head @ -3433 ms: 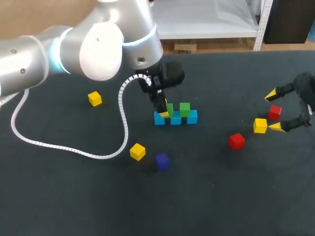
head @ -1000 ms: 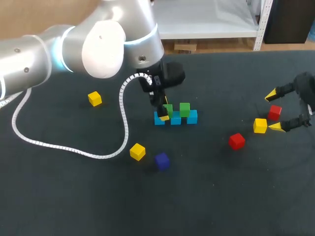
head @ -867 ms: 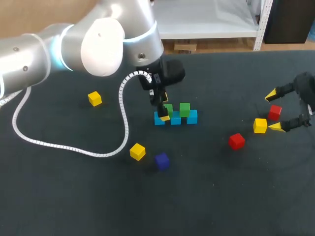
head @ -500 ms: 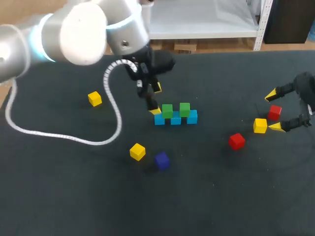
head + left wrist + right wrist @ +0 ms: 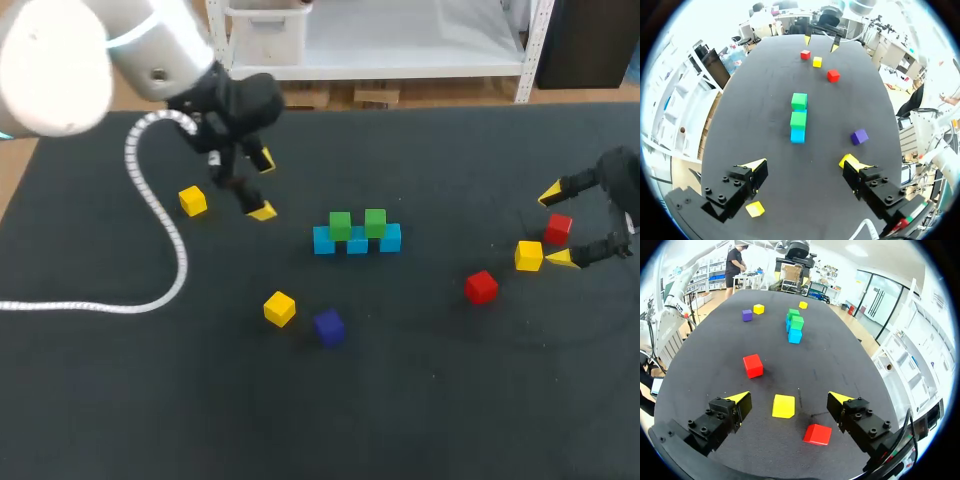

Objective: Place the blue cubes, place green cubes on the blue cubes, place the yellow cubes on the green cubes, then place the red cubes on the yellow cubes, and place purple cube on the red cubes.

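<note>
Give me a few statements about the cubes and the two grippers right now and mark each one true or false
1. Two green cubes sit on the row of blue cubes. True.
2. The left gripper holds a green cube. False: it is open and empty, off to the side of the stack.
3. The purple cube tops the stack. False: it lies on the table next to a yellow cube.
4. A red cube lies between the open fingers of the right gripper. True, and it is not gripped.
5. No yellow cube sits on the green cubes. True.
</note>
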`<state>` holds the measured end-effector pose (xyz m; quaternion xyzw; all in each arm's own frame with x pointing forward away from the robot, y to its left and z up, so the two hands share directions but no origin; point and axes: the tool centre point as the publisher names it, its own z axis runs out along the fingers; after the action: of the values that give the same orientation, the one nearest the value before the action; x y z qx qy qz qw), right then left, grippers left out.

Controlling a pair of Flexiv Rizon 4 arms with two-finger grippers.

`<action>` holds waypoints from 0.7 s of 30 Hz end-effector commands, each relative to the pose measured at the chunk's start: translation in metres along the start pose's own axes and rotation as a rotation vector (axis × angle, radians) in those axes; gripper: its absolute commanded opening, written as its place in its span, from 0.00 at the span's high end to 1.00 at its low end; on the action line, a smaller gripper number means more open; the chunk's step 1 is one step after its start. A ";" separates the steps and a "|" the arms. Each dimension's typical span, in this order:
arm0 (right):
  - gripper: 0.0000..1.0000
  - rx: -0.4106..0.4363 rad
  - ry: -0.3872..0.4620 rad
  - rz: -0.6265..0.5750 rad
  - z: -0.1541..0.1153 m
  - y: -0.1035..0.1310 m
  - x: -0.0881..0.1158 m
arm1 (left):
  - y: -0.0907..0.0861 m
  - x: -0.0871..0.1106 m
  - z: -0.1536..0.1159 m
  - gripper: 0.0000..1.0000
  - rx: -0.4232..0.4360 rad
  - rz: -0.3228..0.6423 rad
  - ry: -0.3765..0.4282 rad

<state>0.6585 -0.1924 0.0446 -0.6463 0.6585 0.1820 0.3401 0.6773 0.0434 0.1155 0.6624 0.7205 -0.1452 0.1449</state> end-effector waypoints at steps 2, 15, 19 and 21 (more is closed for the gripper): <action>0.00 0.001 -0.004 -0.001 0.001 0.000 0.001 | -0.013 0.030 -0.019 0.00 -0.027 -0.003 -0.106; 0.00 0.001 -0.004 -0.001 0.001 0.000 0.001 | -0.011 0.096 -0.058 0.00 -0.043 -0.030 -0.193; 0.00 0.001 -0.004 -0.001 0.001 0.000 0.001 | -0.012 0.111 -0.063 0.00 -0.034 -0.019 -0.181; 0.00 0.001 -0.004 -0.001 0.001 0.000 0.001 | -0.013 0.118 -0.066 0.00 -0.030 -0.018 -0.171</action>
<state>0.6586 -0.1924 0.0447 -0.6462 0.6585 0.1820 0.3401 0.6591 0.1658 0.1276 0.6444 0.7221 -0.1688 0.1865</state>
